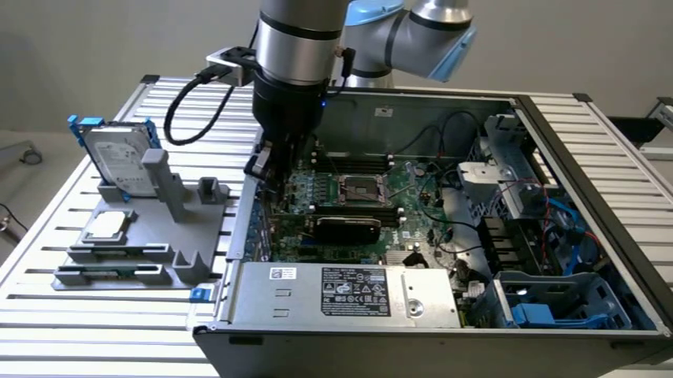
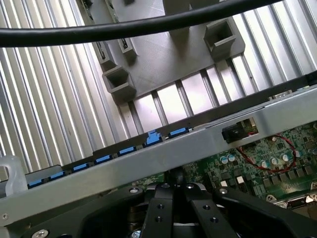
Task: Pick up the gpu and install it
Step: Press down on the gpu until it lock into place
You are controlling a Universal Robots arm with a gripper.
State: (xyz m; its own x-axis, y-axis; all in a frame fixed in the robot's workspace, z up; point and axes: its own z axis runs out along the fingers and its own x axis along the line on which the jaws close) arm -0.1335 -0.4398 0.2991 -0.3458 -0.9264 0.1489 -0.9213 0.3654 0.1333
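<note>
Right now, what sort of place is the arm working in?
Probably a computer-assembly test bench, not an office. An open computer case lies on a slatted aluminium table, beside a grey parts fixture holding a hard drive. The gripper is down inside the case over the motherboard.

The arm [image 1: 299,47] runs out of the exterior view's top edge, so its upper links are cut off. Its hand [image 1: 268,169] dips behind the computer case's [image 1: 589,236] wall; the fingertips are hidden there, and in the wrist view the hand [image 2: 173,208] is cropped by the picture's edge, but they can be seen there, closed together. A black rounded cover, likely the gpu [image 1: 347,228], sits on the motherboard [image 1: 363,193]. The power supply's [image 1: 347,295] label text is too small to read. A black cable [image 2: 148,25] crosses the wrist view, blurred, masking the grey fixture [image 2: 168,54] behind.
</note>
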